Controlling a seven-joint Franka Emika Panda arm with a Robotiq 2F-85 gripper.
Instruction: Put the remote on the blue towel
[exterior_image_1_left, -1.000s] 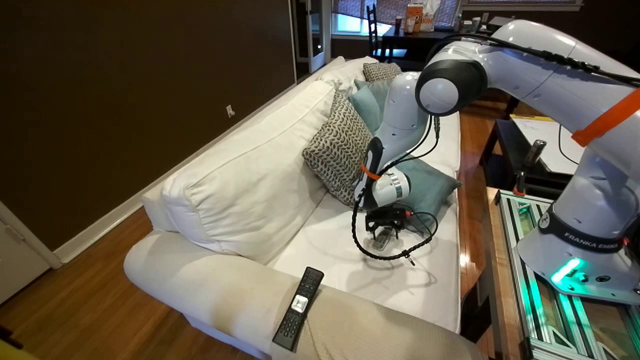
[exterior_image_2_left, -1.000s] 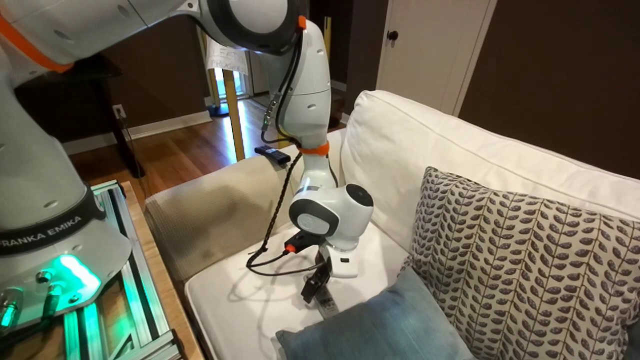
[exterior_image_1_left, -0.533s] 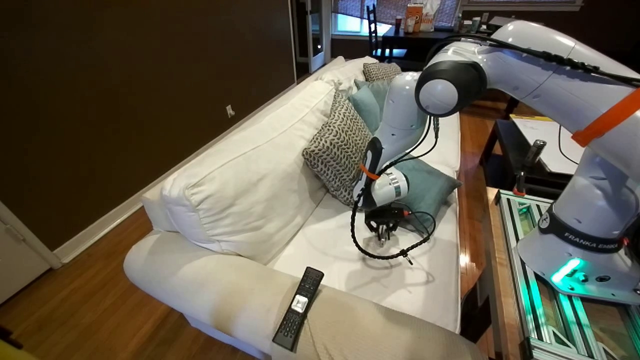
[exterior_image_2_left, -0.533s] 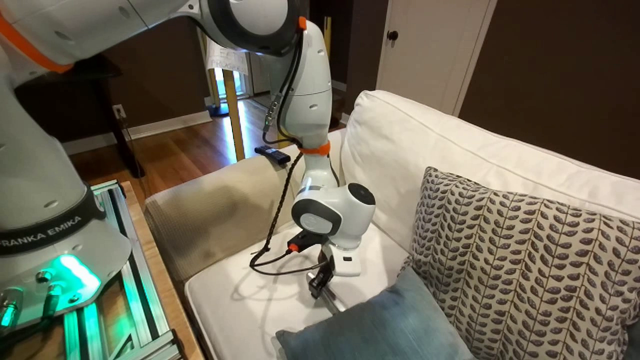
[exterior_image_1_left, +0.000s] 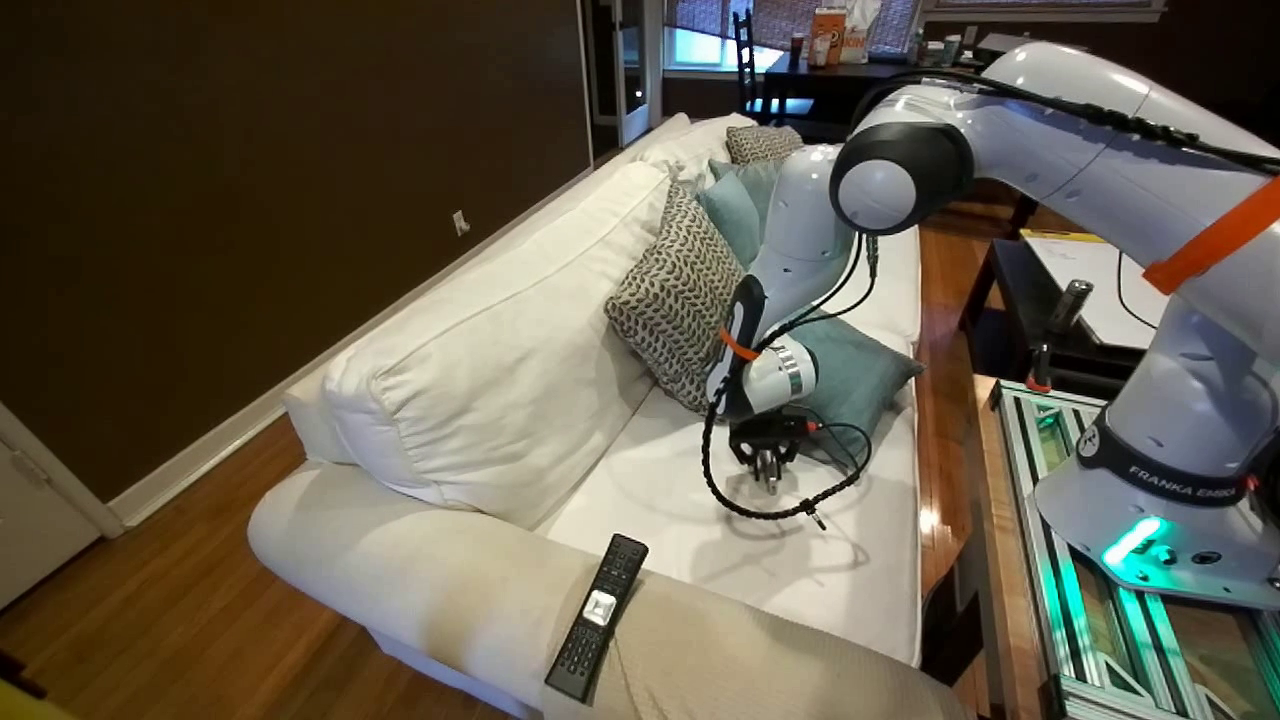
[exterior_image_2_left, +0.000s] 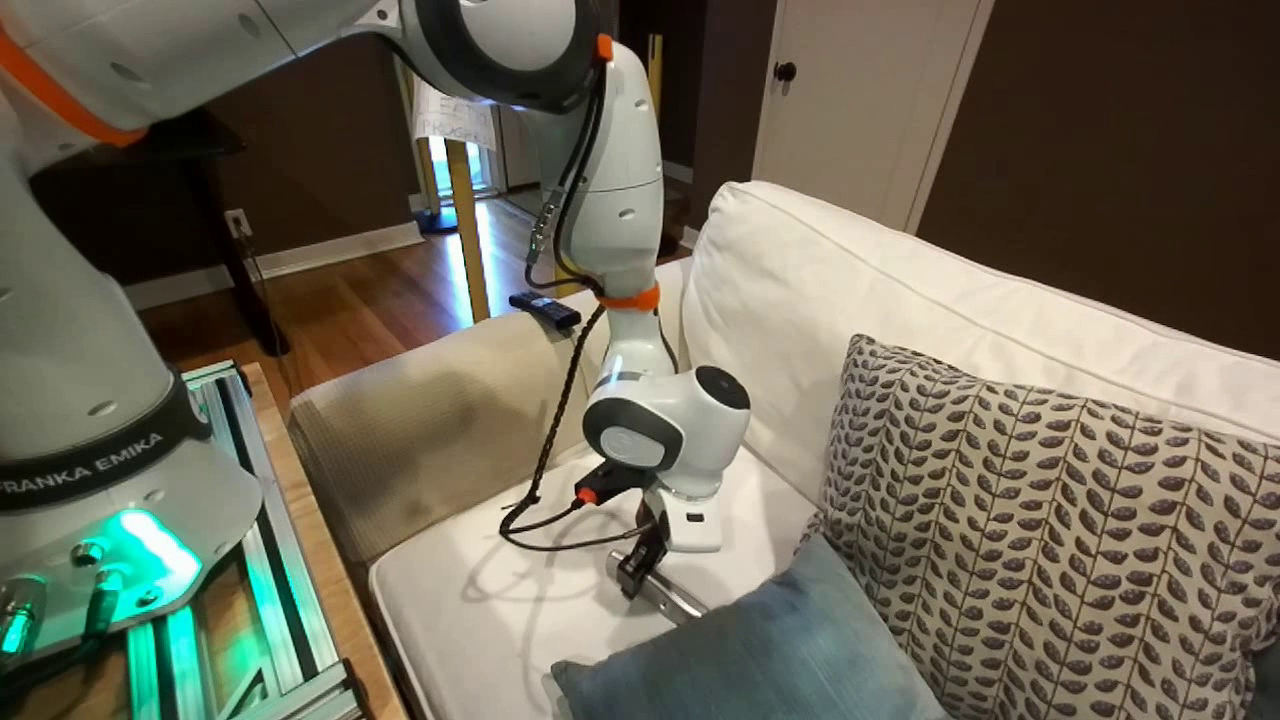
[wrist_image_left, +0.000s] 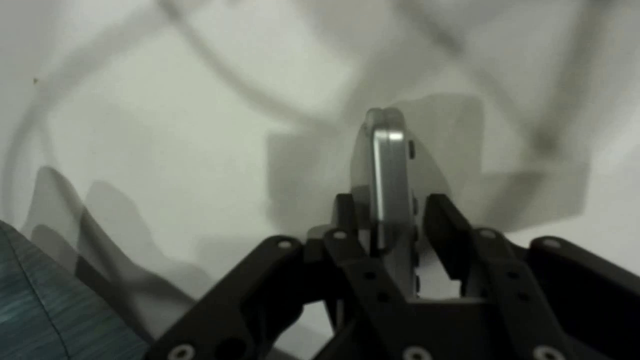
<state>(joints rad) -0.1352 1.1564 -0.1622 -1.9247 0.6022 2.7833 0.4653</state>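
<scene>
low over the white sofa-seat tabletop, the hand had its fingers close on both sides of the small grey remote; whether they gripped it, i could not tell. the remote stood on its narrow side, seemingly so its thin body fitted between them. the blue towel lay near, at the front edge.
</scene>
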